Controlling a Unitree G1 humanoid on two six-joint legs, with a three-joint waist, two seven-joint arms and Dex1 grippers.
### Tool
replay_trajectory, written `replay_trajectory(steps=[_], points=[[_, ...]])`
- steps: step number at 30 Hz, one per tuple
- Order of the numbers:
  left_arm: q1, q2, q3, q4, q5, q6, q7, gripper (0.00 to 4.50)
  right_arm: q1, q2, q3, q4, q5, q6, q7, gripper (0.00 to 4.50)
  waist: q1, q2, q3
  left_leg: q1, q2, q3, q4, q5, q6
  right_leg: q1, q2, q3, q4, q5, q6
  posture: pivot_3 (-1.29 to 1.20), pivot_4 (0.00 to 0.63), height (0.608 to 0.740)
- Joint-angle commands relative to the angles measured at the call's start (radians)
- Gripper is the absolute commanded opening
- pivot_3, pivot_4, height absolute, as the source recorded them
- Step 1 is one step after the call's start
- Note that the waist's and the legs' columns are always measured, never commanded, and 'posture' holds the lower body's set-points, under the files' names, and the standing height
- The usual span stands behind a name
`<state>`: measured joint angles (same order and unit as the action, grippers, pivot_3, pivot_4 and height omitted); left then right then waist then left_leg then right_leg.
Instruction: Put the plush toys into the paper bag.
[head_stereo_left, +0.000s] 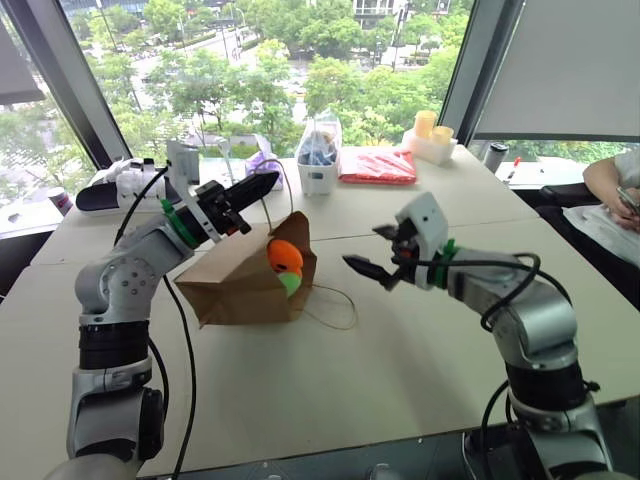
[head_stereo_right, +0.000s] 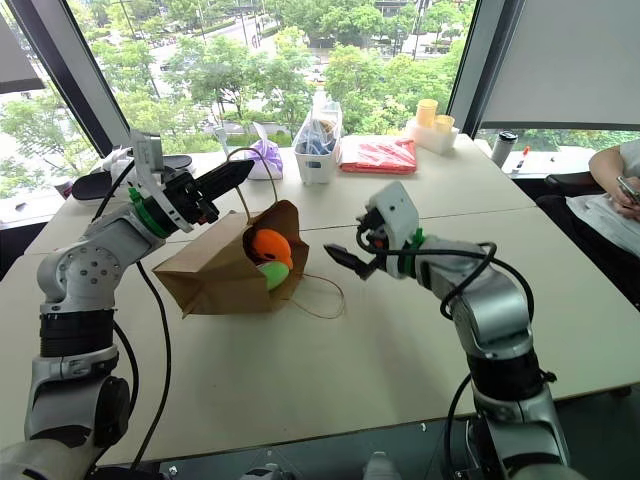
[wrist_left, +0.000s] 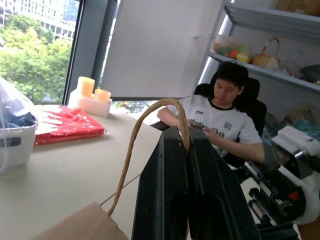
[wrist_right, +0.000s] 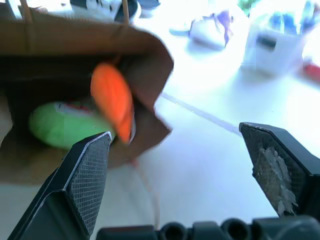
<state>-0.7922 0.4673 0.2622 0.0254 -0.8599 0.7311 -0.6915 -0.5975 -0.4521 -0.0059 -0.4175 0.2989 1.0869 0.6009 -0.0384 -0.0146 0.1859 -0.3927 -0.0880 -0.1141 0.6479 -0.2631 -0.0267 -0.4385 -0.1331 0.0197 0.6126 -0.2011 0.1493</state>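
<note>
With my left claw (head_stereo_left: 262, 184) clamped on the thin tan cord handle (wrist_left: 150, 125) and my right claw (head_stereo_right: 352, 252) gaping empty, the job is looking nearly finished, the round green (wrist_right: 60, 125) and bright orange plush toys (head_stereo_left: 284, 256) sitting in the mouth of the brown paper bag (head_stereo_left: 235, 285) mid-table, its depths staying hidden.
</note>
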Motion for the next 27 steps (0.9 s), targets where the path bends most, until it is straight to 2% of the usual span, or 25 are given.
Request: replay_trajectory(steps=[1,4,10,13,19,22,27], points=[[-0.031,0.007,0.014,-0.011,0.001,-0.026,-0.012,0.0,0.098,0.017,0.048,-0.029,-0.001,-0.014,-0.04,4.46,0.003,0.0,0.0,0.0,0.0,0.0,0.0,0.0,0.0,0.0,0.0,0.0,0.0,0.0,0.0,0.0,0.15,0.74],[-0.032,0.006,0.011,-0.013,0.002,-0.028,-0.013,0.0,0.142,0.049,0.122,0.055,-0.044,-0.088,-0.083,4.46,0.001,0.0,0.0,0.0,0.0,0.0,0.0,0.0,0.0,0.0,0.0,0.0,0.0,0.0,0.0,0.0,0.15,0.74],[-0.028,0.009,0.009,-0.027,-0.002,-0.023,-0.011,0.0,0.066,0.111,0.174,0.311,-0.136,-0.233,-0.166,4.46,-0.001,0.0,0.0,0.001,0.0,0.001,0.001,0.0,-0.001,0.0,0.0,0.001,0.0,0.0,0.0,0.0,0.15,0.74],[-0.026,0.009,0.01,-0.036,-0.003,-0.022,-0.004,0.0,0.031,0.096,0.227,0.382,-0.186,-0.319,-0.146,4.46,0.0,0.0,0.0,0.001,0.0,0.001,0.001,0.003,-0.005,0.0,0.0,0.001,0.0,0.0,0.0,0.0,0.15,0.74],[-0.024,0.01,0.017,-0.046,-0.006,-0.022,0.007,0.0,0.022,0.051,0.335,0.402,-0.312,-0.488,-0.12,4.46,-0.001,0.0,0.0,0.001,0.0,0.001,0.0,0.003,-0.006,0.0,0.0,0.001,0.0,0.0,0.0,0.0,0.15,0.74],[-0.022,0.011,0.018,-0.049,-0.008,-0.019,0.01,0.0,0.028,0.043,0.339,0.379,-0.344,-0.533,-0.118,3.62,-0.002,0.0,0.0,0.001,0.0,0.001,0.0,0.003,-0.006,0.0,0.0,0.001,0.0,0.0,0.0,0.0,0.15,0.74],[-0.024,0.01,0.016,-0.044,-0.007,-0.018,0.011,0.0,0.042,0.004,0.352,0.298,-0.406,-0.587,-0.109,1.22,0.0,0.0,0.0,0.0,0.0,0.001,0.0,0.003,-0.006,0.0,0.0,0.001,0.0,0.0,0.0,0.0,0.15,0.74]])
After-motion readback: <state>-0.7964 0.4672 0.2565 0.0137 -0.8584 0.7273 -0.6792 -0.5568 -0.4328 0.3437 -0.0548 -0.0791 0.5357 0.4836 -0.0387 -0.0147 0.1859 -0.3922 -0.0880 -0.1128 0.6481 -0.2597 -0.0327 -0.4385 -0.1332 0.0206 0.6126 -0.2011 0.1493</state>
